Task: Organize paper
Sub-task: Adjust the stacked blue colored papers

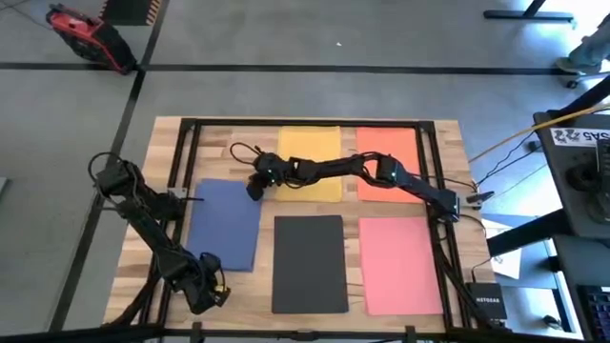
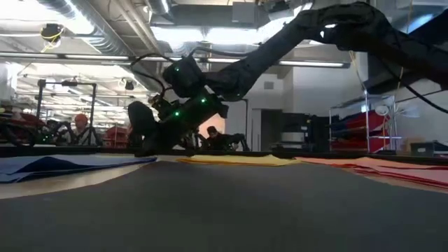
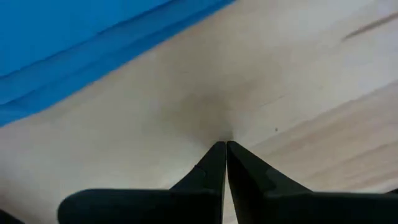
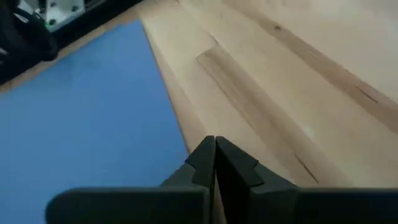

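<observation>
High view: my right gripper [image 1: 255,188] reaches to the blue paper [image 1: 225,224]'s far corner; my left gripper [image 1: 212,286] waits by its near edge.

Right wrist view: fingers pressed together, empty, beside the blue paper, likely to nudge it.

Left wrist view: fingers closed too.

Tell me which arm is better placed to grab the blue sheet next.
Probably right. The right gripper, fingers shut, sits at the blue sheet's far corner, right beside its edge. The left gripper, also shut, rests on bare wood near the table's front edge, beside the near end.
</observation>
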Tool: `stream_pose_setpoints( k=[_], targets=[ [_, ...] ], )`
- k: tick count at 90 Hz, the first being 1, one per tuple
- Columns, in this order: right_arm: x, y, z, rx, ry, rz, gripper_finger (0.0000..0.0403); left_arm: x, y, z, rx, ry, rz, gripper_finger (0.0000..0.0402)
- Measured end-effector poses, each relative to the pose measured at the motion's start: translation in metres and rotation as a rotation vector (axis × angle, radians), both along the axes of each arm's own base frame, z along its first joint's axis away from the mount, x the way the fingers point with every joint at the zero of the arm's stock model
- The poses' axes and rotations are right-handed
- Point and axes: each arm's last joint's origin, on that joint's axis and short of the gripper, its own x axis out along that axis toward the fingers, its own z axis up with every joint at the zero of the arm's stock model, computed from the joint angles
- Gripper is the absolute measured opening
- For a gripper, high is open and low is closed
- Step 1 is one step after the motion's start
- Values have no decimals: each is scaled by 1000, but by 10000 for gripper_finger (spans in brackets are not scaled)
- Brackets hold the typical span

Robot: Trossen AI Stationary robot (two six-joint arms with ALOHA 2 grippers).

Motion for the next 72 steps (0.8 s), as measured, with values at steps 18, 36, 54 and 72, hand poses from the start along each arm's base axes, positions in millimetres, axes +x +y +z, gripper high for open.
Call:
stream_pose_setpoints(
  k=[18, 36, 54, 72],
  targets=[
    [6, -1, 11, -8, -61, 7, 0, 0, 1, 0, 8, 3, 3, 0],
    [10, -4, 21, -81, -87, -41, 0, 1, 3, 0, 12, 6, 5, 0],
    [8, -16, 0, -58, -69, -85, 0, 2, 3, 0, 12, 4, -1, 0],
    [10, -12, -5, 27, -86, -8, 0, 2, 3, 0, 18, -6, -38, 0]
  ],
)
